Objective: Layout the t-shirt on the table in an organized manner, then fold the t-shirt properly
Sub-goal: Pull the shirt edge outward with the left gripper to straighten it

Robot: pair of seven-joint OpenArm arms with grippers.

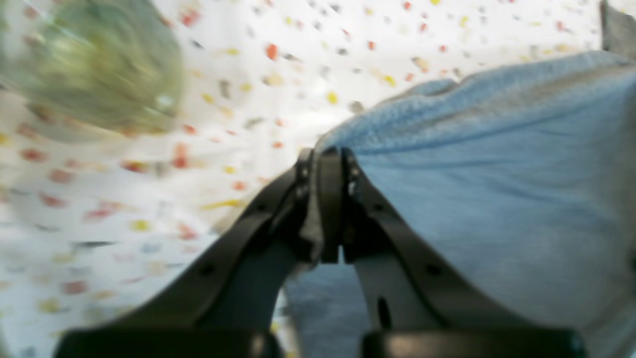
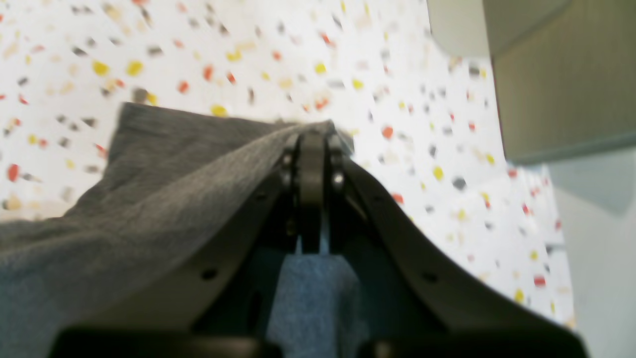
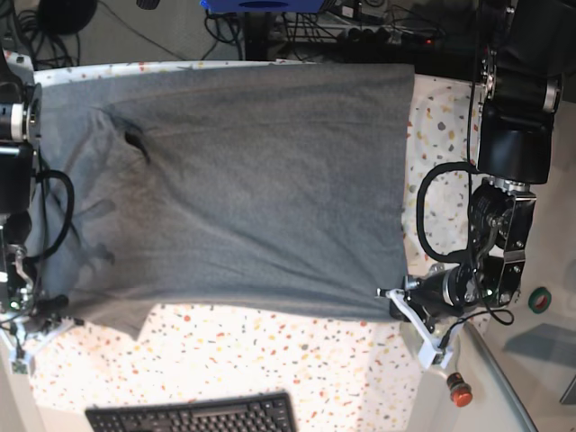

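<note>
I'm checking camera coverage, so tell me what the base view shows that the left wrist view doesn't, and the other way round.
Only the base view shows the whole t-shirt spread flat, a black keyboard and the right gripper. Only the left wrist view shows, close up, the left gripper shut on the shirt's edge. Both show grey fabric on the flecked table.

t-shirt [image 3: 234, 189] spread on table [image 3: 270, 360], keyboard [image 3: 193, 416] at near edge

Speckled white table [image 3: 270, 364], grey t-shirt [image 3: 243, 189] spread flat across it, black keyboard [image 3: 193, 416] at its edge
</note>
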